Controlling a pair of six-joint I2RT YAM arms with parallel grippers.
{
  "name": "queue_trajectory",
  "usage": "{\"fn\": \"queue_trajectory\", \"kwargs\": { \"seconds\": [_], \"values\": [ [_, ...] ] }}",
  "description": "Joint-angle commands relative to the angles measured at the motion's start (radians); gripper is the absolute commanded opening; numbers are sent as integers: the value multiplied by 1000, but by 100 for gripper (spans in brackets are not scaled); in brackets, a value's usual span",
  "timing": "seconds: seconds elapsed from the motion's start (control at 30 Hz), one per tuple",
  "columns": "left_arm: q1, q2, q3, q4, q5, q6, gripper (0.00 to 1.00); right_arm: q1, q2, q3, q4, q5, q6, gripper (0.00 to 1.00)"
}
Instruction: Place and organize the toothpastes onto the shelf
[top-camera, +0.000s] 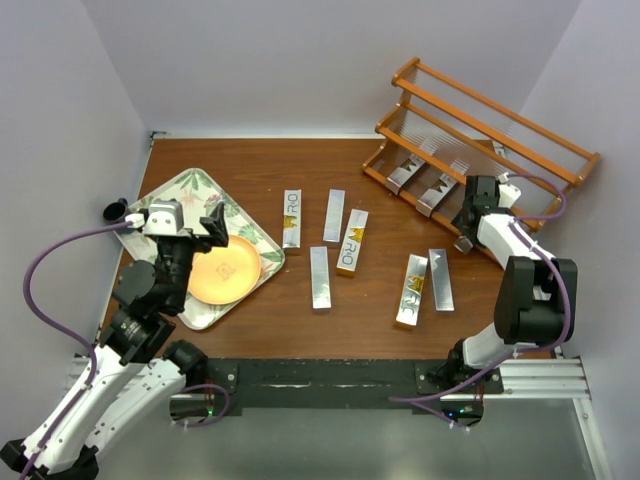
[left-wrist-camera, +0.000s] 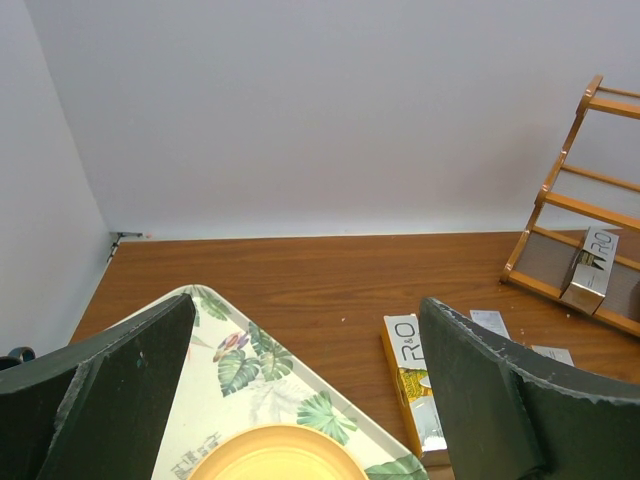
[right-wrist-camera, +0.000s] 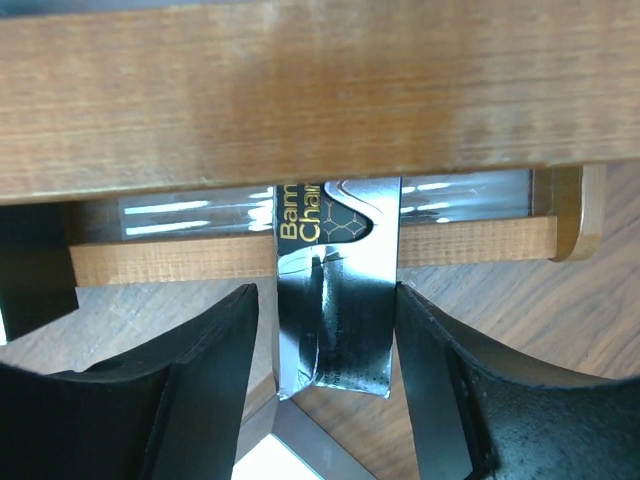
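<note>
The orange-brown shelf (top-camera: 490, 125) stands at the far right. Two silver toothpastes (top-camera: 405, 172) (top-camera: 437, 192) lean on its lowest tier. My right gripper (top-camera: 468, 218) is at that tier beside them. In the right wrist view its jaws (right-wrist-camera: 325, 385) are slightly open around a third silver carton (right-wrist-camera: 335, 320) that leans on the shelf rail (right-wrist-camera: 160, 258); the right finger touches it and the left finger stands off. Several cartons lie on the table, among them one (top-camera: 291, 217) and one (top-camera: 411, 290). My left gripper (top-camera: 185, 240) is open and empty above the tray.
A leaf-patterned tray (top-camera: 175, 182) with an orange plate (top-camera: 223, 270) lies at the left, under my left gripper (left-wrist-camera: 305, 400). An R&O carton (left-wrist-camera: 410, 385) lies just right of the tray. Walls close in on the table at the back and on both sides.
</note>
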Motion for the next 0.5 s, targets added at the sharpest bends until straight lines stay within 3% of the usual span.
{"fn": "queue_trajectory", "kwargs": {
  "seconds": [0.0,0.47],
  "values": [
    [-6,-4,-8,47,-12,9,100,-6,-28,2,46,32,24,63],
    [-6,2,-8,49,1,8,100,-6,-235,-67,35,-135,-23,72]
  ]
}}
